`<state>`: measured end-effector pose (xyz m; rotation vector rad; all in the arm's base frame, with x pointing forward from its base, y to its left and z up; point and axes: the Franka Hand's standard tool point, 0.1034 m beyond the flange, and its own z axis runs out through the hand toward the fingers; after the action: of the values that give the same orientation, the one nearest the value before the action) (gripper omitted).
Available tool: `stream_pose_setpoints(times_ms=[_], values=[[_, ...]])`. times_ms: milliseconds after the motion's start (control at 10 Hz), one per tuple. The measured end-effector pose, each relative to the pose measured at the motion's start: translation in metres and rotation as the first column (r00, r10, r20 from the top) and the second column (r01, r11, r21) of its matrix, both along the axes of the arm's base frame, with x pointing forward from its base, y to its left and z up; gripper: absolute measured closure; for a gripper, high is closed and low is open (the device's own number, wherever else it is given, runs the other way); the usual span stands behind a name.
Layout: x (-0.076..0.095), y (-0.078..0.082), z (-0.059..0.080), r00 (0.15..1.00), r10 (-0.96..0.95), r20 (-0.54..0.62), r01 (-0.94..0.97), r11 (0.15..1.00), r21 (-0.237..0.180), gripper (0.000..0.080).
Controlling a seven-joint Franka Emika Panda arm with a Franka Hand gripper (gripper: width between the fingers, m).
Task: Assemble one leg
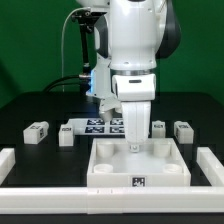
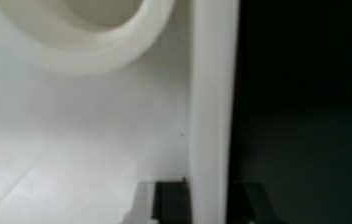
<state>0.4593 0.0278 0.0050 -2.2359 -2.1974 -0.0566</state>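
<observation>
Rail [image 1: 60, 200]: white, nearest the camera on the bench [image 1: 40, 110].
Panel [image 1: 110, 178]: white and square, just behind the rail (a tag on its near wall).
Claw [image 1: 134, 147]: down at the panel's far wall [image 2: 208, 100], closed to a narrow gap. Its dark fingers [image 2: 169, 200] hug that wall on both sides, with a round socket [image 2: 102, 30] close by.
Legs: four lie loose on the bench past the panel. Leg [image 1: 38, 131] and leg [image 1: 68, 134] are at the exterior view's left, leg [image 1: 158, 128] and leg [image 1: 183, 130] at its right.
Marker board [image 1: 100, 125]: between the two pairs.
</observation>
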Motion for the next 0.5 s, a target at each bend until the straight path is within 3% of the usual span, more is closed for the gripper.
stream_pose_setpoints(times_ms=[400,500], values=[[0.0003,0.0002,0.0000,1.000,-0.001,0.000,0.001,1.000,0.000,0.0746],[0.0050,0.0071,0.0002,1.000,0.006,0.002,-0.006,1.000,0.001,0.0746]])
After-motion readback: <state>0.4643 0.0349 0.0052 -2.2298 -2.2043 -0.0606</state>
